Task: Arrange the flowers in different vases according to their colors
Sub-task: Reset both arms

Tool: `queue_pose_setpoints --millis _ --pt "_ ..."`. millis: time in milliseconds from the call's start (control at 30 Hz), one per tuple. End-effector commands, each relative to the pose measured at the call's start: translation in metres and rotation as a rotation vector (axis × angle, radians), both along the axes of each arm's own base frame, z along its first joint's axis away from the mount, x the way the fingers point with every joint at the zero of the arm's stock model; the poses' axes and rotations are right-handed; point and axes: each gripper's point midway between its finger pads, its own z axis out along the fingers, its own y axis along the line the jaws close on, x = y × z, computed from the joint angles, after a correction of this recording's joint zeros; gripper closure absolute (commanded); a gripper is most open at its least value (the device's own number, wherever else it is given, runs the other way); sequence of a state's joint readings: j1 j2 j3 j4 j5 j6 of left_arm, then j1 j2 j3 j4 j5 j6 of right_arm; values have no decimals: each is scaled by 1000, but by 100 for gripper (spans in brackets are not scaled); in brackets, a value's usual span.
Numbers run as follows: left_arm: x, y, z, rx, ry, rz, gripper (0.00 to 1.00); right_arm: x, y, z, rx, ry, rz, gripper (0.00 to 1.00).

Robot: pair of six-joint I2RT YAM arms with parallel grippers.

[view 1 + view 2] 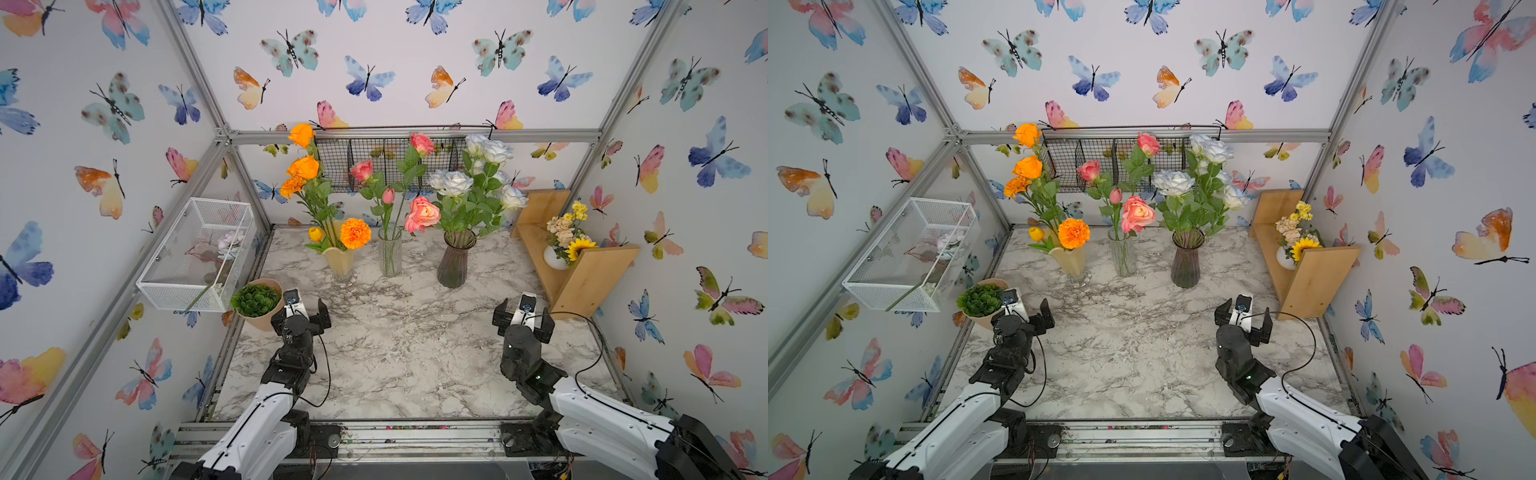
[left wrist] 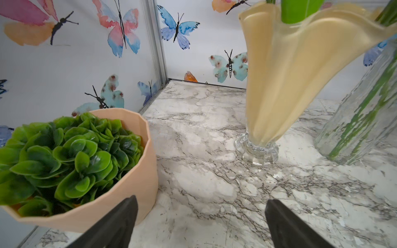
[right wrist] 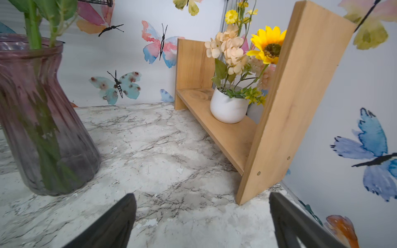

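Three vases stand in a row at the back of the marble table in both top views. The yellow ruffled vase (image 1: 340, 262) (image 2: 279, 75) holds orange flowers (image 1: 303, 166). Pink flowers (image 1: 422, 214) fill the clear ribbed vase (image 1: 390, 253). White roses (image 1: 455, 183) stand in the smoky purple vase (image 1: 453, 266) (image 3: 38, 120). One pale flower (image 1: 230, 243) lies in the white mesh basket (image 1: 166, 286) on the left wall. My left gripper (image 1: 301, 316) (image 2: 199, 206) is open and empty, in front of the yellow vase. The right gripper (image 1: 523, 318) (image 3: 202, 204) is open and empty too, near the shelf's front end.
A green succulent in a tan pot (image 1: 255, 301) (image 2: 120, 171) sits right beside the left gripper. A wooden shelf (image 1: 590, 282) (image 3: 296, 96) along the right wall carries a sunflower bouquet in a white pot (image 1: 555, 257). A black wire basket (image 1: 374, 166) hangs on the back wall.
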State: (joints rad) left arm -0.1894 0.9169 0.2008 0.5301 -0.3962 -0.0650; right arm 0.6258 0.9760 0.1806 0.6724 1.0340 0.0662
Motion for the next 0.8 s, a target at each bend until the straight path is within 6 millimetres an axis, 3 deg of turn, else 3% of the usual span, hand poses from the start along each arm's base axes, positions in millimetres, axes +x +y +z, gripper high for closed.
queue_pose_setpoints --millis 0,167,300,400,567,667,767 --pt "11 5 35 48 -161 22 1 7 -3 6 34 -78 30 2" --pt "28 6 15 15 -132 -19 1 11 -17 -15 -6 -75 37 1" --pt "46 1 -8 -10 -62 -90 1 27 -12 -16 -41 -73 79 1" --pt "44 -2 -24 -11 -59 -117 1 42 -5 -18 -70 -47 94 1" --pt "45 -13 -27 -3 -55 -193 1 70 13 -48 -87 177 124 1" --pt "45 -14 -27 -3 -55 -198 1 66 25 -29 -98 28 213 1" --pt "45 -14 -27 -5 -57 -199 1 61 3 -23 -116 -87 161 1"
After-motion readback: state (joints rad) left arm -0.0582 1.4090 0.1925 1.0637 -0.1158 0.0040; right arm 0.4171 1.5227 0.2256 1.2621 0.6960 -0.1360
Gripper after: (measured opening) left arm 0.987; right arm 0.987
